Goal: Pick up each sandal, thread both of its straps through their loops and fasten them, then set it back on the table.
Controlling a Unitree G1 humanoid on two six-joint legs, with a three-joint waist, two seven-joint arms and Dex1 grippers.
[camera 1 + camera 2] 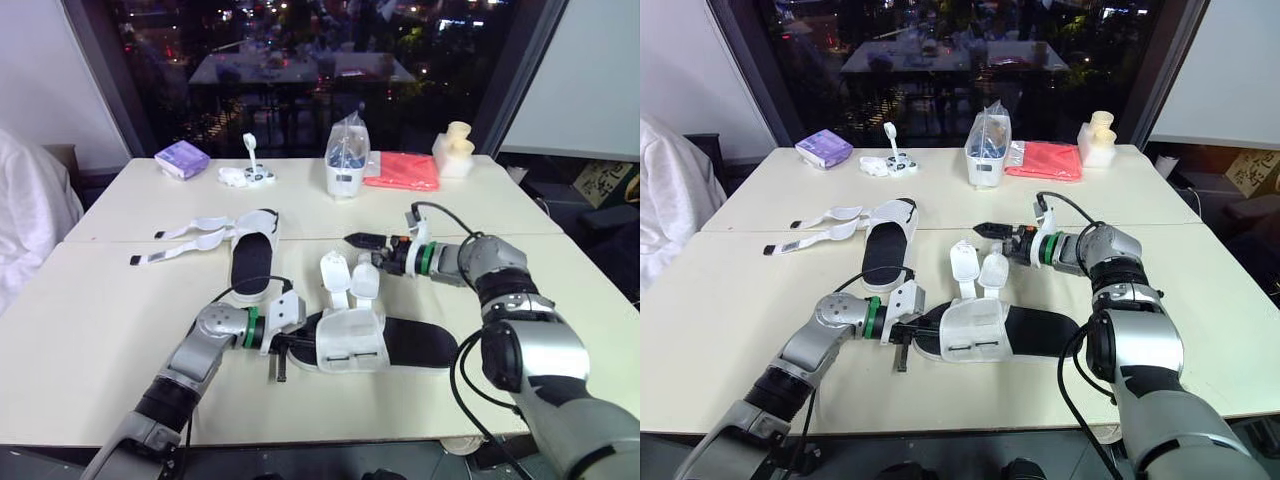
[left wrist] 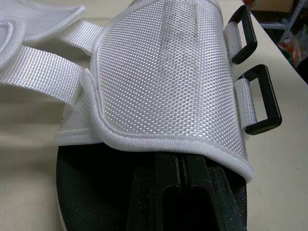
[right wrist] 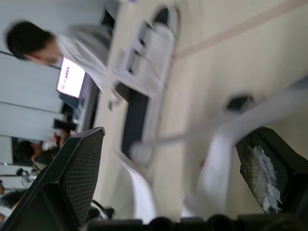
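Nearest us, the left gripper point(image 2: 178, 168) has its fingers pressed together beneath the upper of the white woven, black-soled sandal point(image 1: 350, 340), which lies flat on the cream worktop point(image 1: 100, 330). We judge that hold shallow: a tug could drag the shoe. Beyond, the right gripper point(image 1: 362, 248) spreads its fingers around the upright white straps point(image 1: 335, 272), which may flop aside before the fingers close.

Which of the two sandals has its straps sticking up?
The near sandal, at the left gripper: its two white straps stand upright. On the far sandal they lie flat across the table.
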